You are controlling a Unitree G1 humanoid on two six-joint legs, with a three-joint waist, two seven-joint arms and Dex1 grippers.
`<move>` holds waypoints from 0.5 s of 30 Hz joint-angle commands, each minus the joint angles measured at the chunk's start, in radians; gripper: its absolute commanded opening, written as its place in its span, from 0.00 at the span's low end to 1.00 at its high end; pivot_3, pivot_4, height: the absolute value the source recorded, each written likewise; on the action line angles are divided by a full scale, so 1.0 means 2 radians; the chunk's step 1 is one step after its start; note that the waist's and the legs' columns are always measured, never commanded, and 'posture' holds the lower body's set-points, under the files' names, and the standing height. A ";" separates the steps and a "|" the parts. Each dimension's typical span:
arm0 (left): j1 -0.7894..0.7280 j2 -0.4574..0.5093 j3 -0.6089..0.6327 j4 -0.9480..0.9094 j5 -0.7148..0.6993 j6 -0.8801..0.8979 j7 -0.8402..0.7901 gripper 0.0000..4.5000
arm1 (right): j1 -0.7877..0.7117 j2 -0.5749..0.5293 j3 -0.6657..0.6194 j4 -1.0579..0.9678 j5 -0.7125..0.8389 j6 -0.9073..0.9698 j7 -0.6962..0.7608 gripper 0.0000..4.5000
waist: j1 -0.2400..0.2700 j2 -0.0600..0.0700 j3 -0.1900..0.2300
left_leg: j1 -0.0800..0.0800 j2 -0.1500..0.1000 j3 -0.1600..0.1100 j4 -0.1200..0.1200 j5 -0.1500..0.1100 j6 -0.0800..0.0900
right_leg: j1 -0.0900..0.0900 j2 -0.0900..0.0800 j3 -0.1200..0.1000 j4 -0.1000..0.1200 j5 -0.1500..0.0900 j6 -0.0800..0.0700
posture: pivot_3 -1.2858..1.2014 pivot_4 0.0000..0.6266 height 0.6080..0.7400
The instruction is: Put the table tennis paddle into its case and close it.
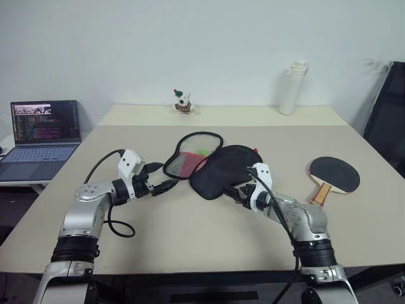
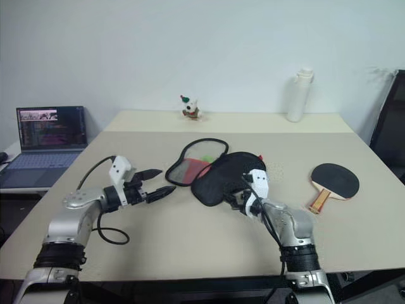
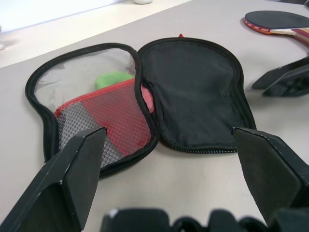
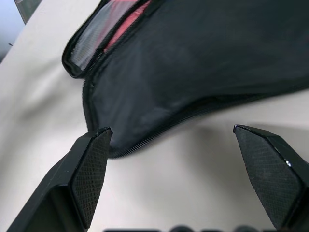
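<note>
Black fabric made up the case (image 1: 221,166), which lay unzipped and spread flat in two halves near the middle of the beige tabletop (image 1: 190,240). The half on the robot's left showed a clear window, a red mesh pocket and something green inside; the half on the right was plain black.

The left pincer (image 1: 166,177) hung just above the tabletop beside the case's left half, its two black fingers spread wide and empty, pointing toward the case without touching it. The right pincer (image 1: 235,191) sat at the near edge of the black half, fingers also spread wide and holding nothing; from the right wrist view the zip edge lay just ahead of the fingertips, and contact could not be judged.

The table tennis paddle (image 1: 333,176) lay flat well to the right of the case, apart from both pincers, black face up, its wooden handle pointing toward the near edge. It rested near the tabletop's right edge.

Bare tabletop stretched between the case and the paddle, and across the whole near side. At the far edge stood a small toy figure (image 1: 183,102) and a white bottle (image 1: 292,88). A laptop (image 1: 42,134) sat open on a separate surface to the left.
</note>
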 commanded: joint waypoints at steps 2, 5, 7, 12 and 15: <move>-0.015 0.001 0.003 -0.010 -0.002 -0.010 0.004 1.00 | -0.021 0.019 0.013 0.019 -0.016 -0.035 0.005 0.98 | -0.001 0.000 0.000 | 0.000 0.000 0.000 0.000 0.000 0.000 | 0.000 0.000 0.000 0.000 0.000 0.000 | 0.52 0.24 1.00; -0.016 -0.001 0.001 -0.011 -0.001 -0.009 0.005 1.00 | -0.031 0.032 0.029 0.037 -0.030 -0.056 0.012 0.98 | -0.003 0.000 0.000 | 0.000 0.000 0.000 0.000 0.000 0.000 | 0.000 0.000 0.000 0.000 0.000 0.000 | 0.52 0.24 1.00; -0.016 -0.003 -0.001 -0.013 0.000 -0.009 0.006 1.00 | -0.036 0.040 0.037 0.047 -0.038 -0.070 0.012 0.98 | -0.004 0.000 0.000 | 0.000 0.000 0.000 0.000 0.000 0.000 | 0.000 0.000 0.000 0.000 0.000 0.000 | 0.52 0.24 1.00; -0.008 -0.005 -0.004 -0.025 -0.001 -0.007 0.009 1.00 | -0.042 0.057 0.036 0.056 -0.052 -0.099 0.005 0.86 | -0.006 0.000 0.000 | 0.000 0.000 0.000 0.000 0.000 0.000 | 0.000 0.000 0.000 0.000 0.000 0.000 | 0.52 0.24 1.00; -0.003 -0.005 -0.004 -0.031 -0.002 -0.006 0.011 1.00 | -0.041 0.059 0.028 0.053 -0.053 -0.096 0.002 0.63 | -0.006 0.000 0.000 | 0.000 0.001 0.000 0.000 0.000 0.000 | 0.000 0.000 0.000 0.000 0.000 0.000 | 0.52 0.24 1.00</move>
